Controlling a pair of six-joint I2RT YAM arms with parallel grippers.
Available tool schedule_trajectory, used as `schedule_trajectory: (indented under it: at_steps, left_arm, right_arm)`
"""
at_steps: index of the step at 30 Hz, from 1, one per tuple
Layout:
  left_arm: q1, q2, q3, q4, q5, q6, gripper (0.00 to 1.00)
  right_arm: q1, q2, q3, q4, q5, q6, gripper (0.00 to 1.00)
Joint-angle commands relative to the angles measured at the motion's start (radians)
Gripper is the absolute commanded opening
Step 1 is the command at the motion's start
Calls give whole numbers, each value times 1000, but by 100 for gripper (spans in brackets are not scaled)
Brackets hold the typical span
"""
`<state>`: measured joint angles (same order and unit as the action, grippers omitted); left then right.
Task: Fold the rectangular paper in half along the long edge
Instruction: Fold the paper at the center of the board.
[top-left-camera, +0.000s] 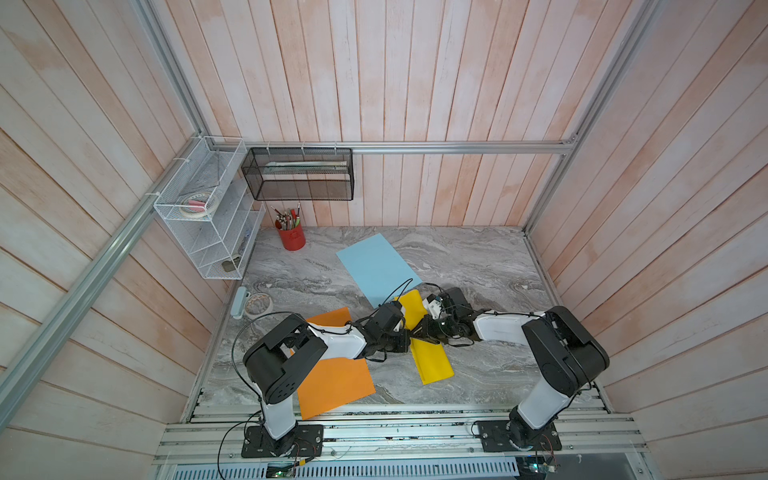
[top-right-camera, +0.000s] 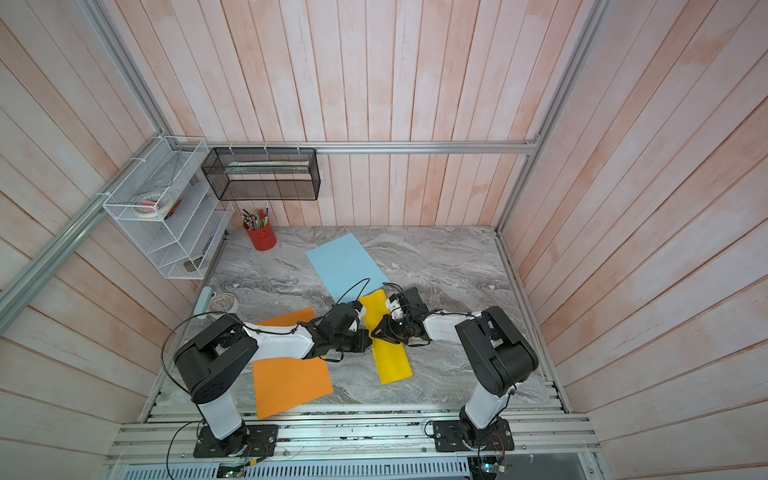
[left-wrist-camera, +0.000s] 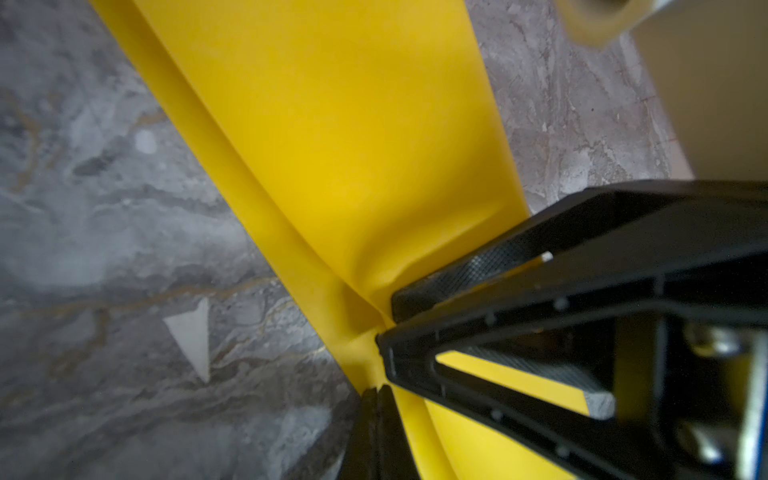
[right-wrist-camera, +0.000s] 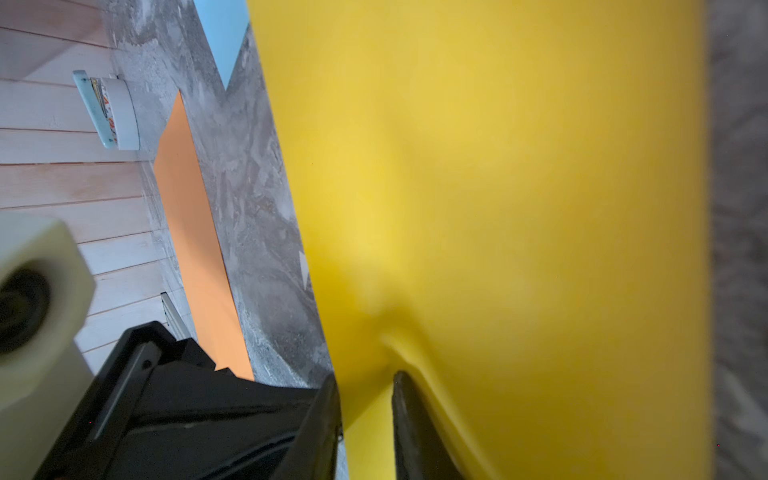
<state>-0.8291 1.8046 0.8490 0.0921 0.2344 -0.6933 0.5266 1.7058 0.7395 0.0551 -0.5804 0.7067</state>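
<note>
The rectangular yellow paper (top-left-camera: 433, 362) (top-right-camera: 391, 362) lies folded lengthwise into a long strip in the middle of the marble table. My two grippers meet at the strip's left long edge, about halfway along. The left gripper (left-wrist-camera: 377, 392) (top-left-camera: 405, 338) is shut, and its joined tips touch the open edge of the paper (left-wrist-camera: 332, 145). The right gripper (right-wrist-camera: 366, 390) (top-left-camera: 417, 333) stands slightly open, its two fingers astride the edge with the yellow paper (right-wrist-camera: 498, 166) showing in the gap. The paper buckles a little where the fingers meet it.
A blue sheet (top-left-camera: 376, 266) lies behind the yellow strip and an orange sheet (top-left-camera: 336, 382) under the left arm. A red pencil cup (top-left-camera: 291, 237), a tape roll (top-left-camera: 257, 303), a white wire rack (top-left-camera: 208, 216) and a black mesh basket (top-left-camera: 299, 174) sit at the back left.
</note>
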Motion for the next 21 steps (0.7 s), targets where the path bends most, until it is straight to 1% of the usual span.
schedule_trajectory:
  at_steps: [1, 5, 6, 8, 10, 15, 17, 18, 20, 21]
  left_arm:
    - [16, 14, -36, -139, -40, 6, 0]
    - [48, -48, -67, -143, -42, 2, 0]
    - [60, -69, -78, -139, -40, -1, 0]
    - [90, -122, -112, -112, -22, -10, 0]
    - [111, -155, -132, -92, -4, -15, 0]
    - [116, -152, -102, -97, 12, -6, 0]
    - [116, -140, -88, -89, 21, -8, 0]
    - [116, -136, -82, -83, 23, -9, 0]
    - [116, -133, -67, -62, 31, -11, 0]
    - [116, -131, -59, -55, 33, -13, 0]
  right_arm:
    - [5, 19, -8, -32, 31, -4, 26]
    - [5, 10, -13, -33, 31, -3, 26]
    - [6, 9, -15, -31, 29, -3, 27]
    - [5, 5, -18, -35, 34, -6, 32]
    - [6, 3, -20, -36, 37, -6, 32]
    - [6, 3, -22, -31, 34, -4, 32]
    - [6, 3, -20, -32, 34, -4, 29]
    - [5, 3, -20, -33, 34, -4, 26]
    - [6, 5, -21, -35, 34, -7, 16]
    - [5, 7, -22, -34, 33, -7, 14]
